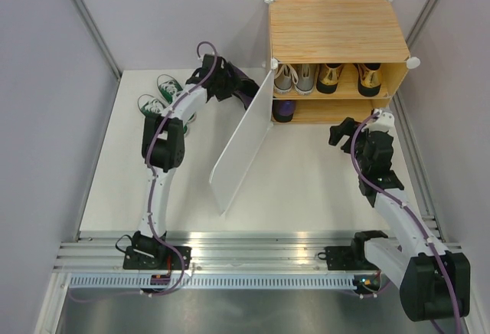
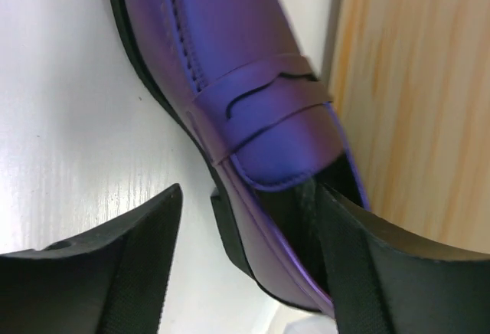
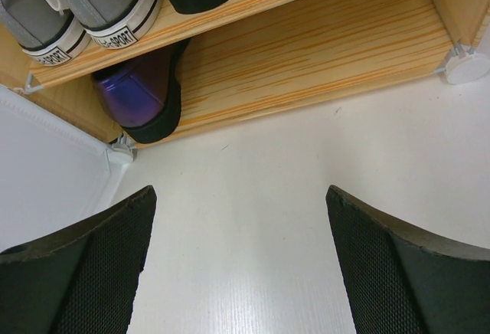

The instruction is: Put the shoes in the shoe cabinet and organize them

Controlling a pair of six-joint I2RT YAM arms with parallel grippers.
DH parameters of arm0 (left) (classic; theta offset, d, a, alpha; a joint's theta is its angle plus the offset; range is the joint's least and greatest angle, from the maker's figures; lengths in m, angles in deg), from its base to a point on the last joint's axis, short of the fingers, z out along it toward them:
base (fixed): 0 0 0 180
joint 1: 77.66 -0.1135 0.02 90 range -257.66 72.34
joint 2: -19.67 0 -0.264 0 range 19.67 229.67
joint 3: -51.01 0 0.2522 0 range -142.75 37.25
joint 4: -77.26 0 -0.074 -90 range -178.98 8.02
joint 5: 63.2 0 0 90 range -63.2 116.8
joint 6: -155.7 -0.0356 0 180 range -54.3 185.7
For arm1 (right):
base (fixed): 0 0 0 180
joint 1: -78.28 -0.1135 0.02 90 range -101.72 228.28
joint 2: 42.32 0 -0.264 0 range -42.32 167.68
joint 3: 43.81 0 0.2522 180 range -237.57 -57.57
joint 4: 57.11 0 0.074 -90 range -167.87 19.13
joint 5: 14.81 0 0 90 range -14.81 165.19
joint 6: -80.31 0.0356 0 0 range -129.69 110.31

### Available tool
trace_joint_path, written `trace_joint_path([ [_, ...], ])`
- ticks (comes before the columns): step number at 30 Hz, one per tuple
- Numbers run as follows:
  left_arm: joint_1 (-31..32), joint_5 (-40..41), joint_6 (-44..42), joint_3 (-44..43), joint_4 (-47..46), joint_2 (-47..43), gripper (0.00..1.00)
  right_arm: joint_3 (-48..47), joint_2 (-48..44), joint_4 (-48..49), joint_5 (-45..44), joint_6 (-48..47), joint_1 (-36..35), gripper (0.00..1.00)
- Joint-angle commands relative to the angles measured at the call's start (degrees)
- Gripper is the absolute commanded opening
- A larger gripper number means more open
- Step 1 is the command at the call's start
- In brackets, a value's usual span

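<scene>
A glossy purple dress shoe (image 2: 253,81) lies on the white table beside the shoe cabinet's wooden side (image 2: 421,119). My left gripper (image 2: 249,190) straddles its side wall. One finger (image 2: 360,257) is inside the shoe's opening. The other finger (image 2: 130,257) stands off the sole with a gap, so the gripper is open. In the top view the left gripper (image 1: 246,89) is to the left of the white door (image 1: 241,139). My right gripper (image 3: 240,192) hangs open and empty over the table in front of the shoe cabinet (image 1: 337,24).
Grey sneakers (image 1: 295,77) and gold shoes (image 1: 348,77) stand on the upper shelf. One purple shoe (image 3: 142,93) sits at the lower shelf's left end. Green sneakers (image 1: 161,96) lie at the table's far left. The door swings out towards the near edge.
</scene>
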Motion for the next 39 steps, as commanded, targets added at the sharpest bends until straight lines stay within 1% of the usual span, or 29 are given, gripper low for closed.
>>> trace_joint_path([
  [1,0.78,0.32,3.85,-2.73,-1.36,2.80,0.72,-2.30,1.02,1.19,2.01,-0.97,0.16,0.95],
  [5,0.96,0.24,4.21,-4.84,-1.62,6.66,0.67,-1.77,2.08,2.07,2.81,-0.62,0.16,0.95],
  [9,0.87,-0.65,2.90,-4.58,-1.44,7.20,0.51,-1.50,2.17,2.33,4.74,-0.53,0.16,0.95],
  [12,0.87,-0.12,1.93,-2.48,-1.27,6.06,0.33,-1.06,2.08,2.95,5.09,-0.10,0.08,0.94],
  [13,0.87,-0.03,1.66,-1.86,-1.36,5.01,0.25,-0.80,2.08,3.12,5.27,-0.01,0.08,0.95],
  [15,0.87,0.32,0.88,-0.10,-1.36,4.04,0.16,-0.63,1.99,3.39,5.97,0.35,0.08,0.95],
  [16,0.78,0.49,0.61,0.51,-1.27,2.99,0.03,-0.45,1.73,3.30,6.15,0.52,0.16,0.94],
  [17,0.78,0.58,0.17,1.74,-1.01,2.37,0.02,-0.36,1.55,3.30,6.50,0.52,0.08,0.95],
  [22,0.17,2.07,-0.80,7.97,-0.65,-3.42,0.02,0.08,-0.12,3.30,7.46,0.87,0.16,0.94],
  [23,0.08,2.60,-1.06,10.68,-0.74,-6.39,0.02,0.08,-0.64,3.30,7.99,1.22,0.08,0.94],
  [28,-0.71,5.59,-3.43,18.61,-0.30,-15.90,0.02,-0.19,-2.48,2.34,10.72,2.01,0.08,0.94],
  [29,-0.80,6.12,-3.70,21.67,-0.22,-19.48,0.02,-0.01,-2.93,1.99,10.89,2.28,0.16,0.94],
  [35,-0.97,7.70,-4.67,33.71,0.22,-29.96,0.02,0.34,-6.44,0.05,11.77,2.63,0.16,0.93],
  [36,-0.97,9.44,-4.67,34.96,0.40,-31.20,0.02,0.26,-6.88,-0.38,11.95,3.07,0.08,0.93],
  [37,-0.89,9.72,-4.58,36.19,0.49,-33.91,0.02,0.34,-7.67,-0.48,12.30,3.33,0.08,0.93],
  [39,-0.97,10.16,-4.49,39.53,0.67,-36.56,0.02,0.52,-8.55,-1.09,13.09,3.77,0.08,0.93],
])
